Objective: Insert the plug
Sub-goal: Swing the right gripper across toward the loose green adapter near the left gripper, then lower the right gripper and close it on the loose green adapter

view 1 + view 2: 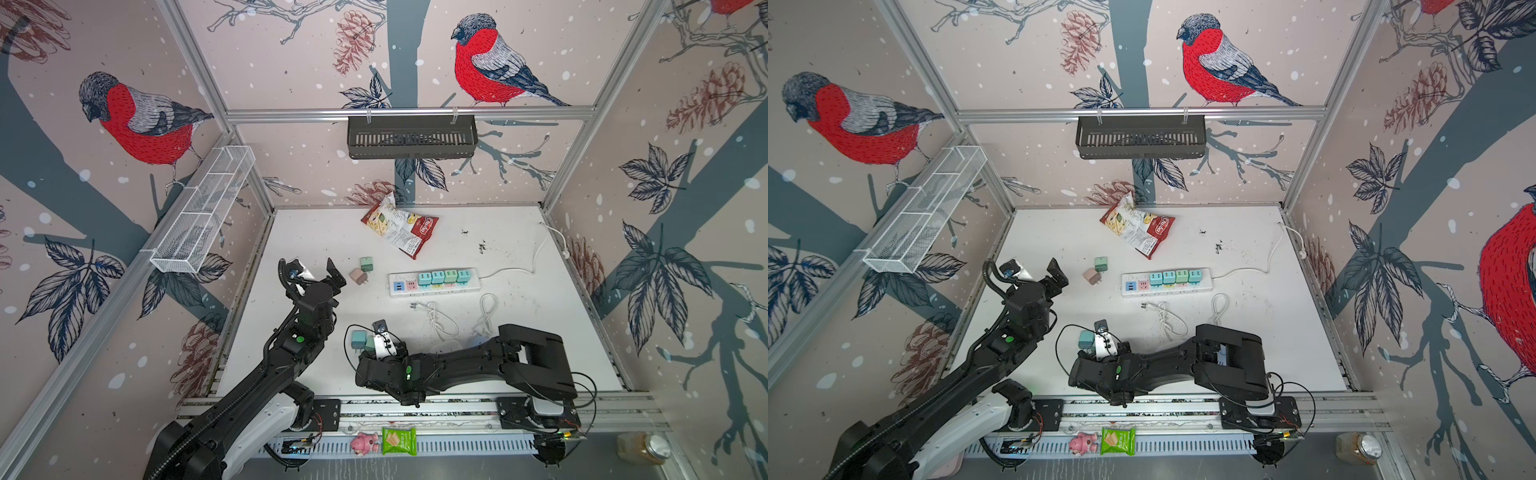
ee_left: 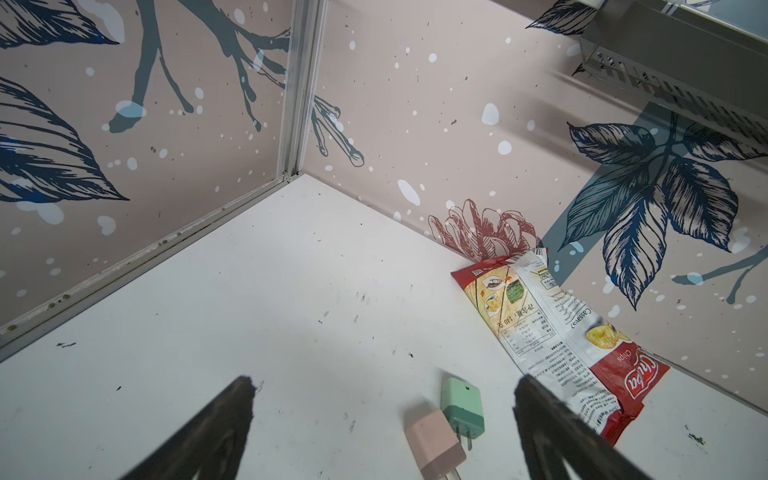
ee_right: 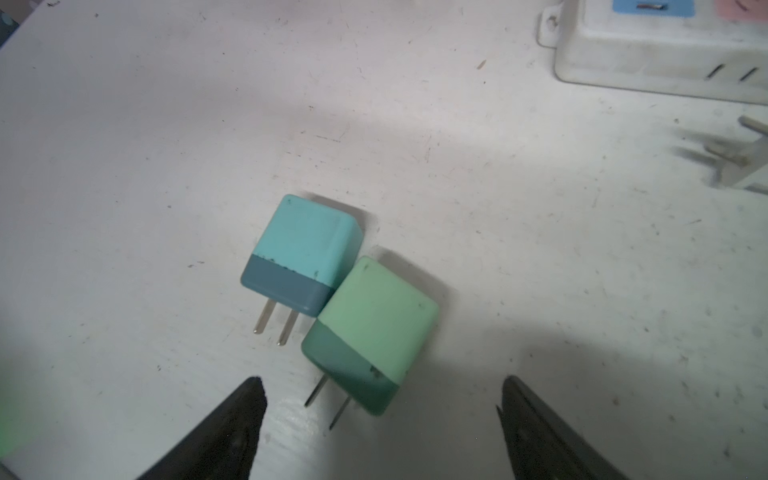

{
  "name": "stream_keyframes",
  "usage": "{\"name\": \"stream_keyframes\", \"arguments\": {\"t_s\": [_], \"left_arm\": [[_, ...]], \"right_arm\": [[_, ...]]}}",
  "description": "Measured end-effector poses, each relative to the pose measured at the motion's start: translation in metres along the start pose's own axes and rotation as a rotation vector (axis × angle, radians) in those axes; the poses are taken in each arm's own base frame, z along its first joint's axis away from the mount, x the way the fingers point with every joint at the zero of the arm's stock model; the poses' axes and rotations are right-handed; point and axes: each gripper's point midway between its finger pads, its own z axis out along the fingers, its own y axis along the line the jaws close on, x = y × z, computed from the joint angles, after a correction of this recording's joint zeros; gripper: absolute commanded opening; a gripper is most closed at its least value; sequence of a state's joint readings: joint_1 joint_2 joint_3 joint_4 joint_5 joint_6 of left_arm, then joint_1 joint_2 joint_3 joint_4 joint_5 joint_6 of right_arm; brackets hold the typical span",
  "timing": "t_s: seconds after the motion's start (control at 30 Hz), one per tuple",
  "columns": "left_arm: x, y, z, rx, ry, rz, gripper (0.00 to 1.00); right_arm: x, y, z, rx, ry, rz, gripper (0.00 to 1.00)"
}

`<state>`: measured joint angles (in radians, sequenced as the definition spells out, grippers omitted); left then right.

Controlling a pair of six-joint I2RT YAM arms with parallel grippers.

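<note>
1. Here, the right gripper (image 3: 382, 388) hangs low over the white counter (image 1: 311, 232), jaws spread wide and gripping nothing.
2. Just beyond its fingertips two cube-shaped plastic plugs lie on their sides, touching at a corner: a light-blue plug with a darker blue base (image 3: 303, 249) and a mint-green plug with a darker green base (image 3: 374, 328). Both point their two metal prongs toward the gripper. The mint one's pronged end reaches into the gap between the fingers and touches neither.
3. In both top views this pair sits in the counter's near half, to the near left of the long white plastic power strip (image 1: 434, 289).
4. Four blue and green plugs (image 1: 437, 276) already stand in the strip's right-hand sockets; the pink socket (image 1: 411, 285) toward its left end is free.
5. The left gripper (image 2: 384, 384) is likewise wide open and empty, hovering over the left side of the counter.
6. Beyond its fingers a pale pink cube plug (image 2: 434, 444) and a second green cube plug (image 2: 463, 411) lie touching, just left of the strip.
7. A red-and-white chip bag (image 1: 401, 230) lies at the far side.
</note>
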<state>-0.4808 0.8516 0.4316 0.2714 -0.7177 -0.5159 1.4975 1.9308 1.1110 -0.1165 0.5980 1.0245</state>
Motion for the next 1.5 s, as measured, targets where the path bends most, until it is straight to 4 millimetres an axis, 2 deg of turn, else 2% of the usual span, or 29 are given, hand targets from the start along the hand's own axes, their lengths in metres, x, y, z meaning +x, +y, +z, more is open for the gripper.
{"name": "stream_keyframes", "arguments": {"t_s": [0.17,0.47,0.6,0.9,1.1,1.3,1.5], "left_arm": [[0.002,-0.003,0.001,0.008,0.009,0.004,0.97],[0.003,-0.005,0.001,0.022,0.017,0.019,0.97],[0.005,-0.006,0.002,0.027,0.021,0.022,0.97],[0.007,-0.007,0.003,0.030,0.027,0.025,0.97],[0.003,-0.007,0.001,0.037,0.016,0.015,0.97],[0.006,-0.007,0.002,0.032,0.025,0.025,0.97],[0.008,-0.007,0.003,0.031,0.029,0.034,0.97]], "right_arm": [[0.005,-0.002,0.010,0.030,0.015,-0.015,0.90],[-0.005,-0.010,0.030,0.071,0.011,0.004,0.86],[-0.005,-0.014,0.030,0.077,0.009,0.005,0.85],[0.002,-0.047,0.019,0.135,-0.007,0.005,0.84],[0.003,-0.045,0.020,0.139,-0.010,-0.005,0.82],[-0.003,-0.038,0.029,0.146,-0.029,-0.018,0.74],[-0.009,-0.036,0.036,0.150,-0.048,-0.007,0.51]]}}
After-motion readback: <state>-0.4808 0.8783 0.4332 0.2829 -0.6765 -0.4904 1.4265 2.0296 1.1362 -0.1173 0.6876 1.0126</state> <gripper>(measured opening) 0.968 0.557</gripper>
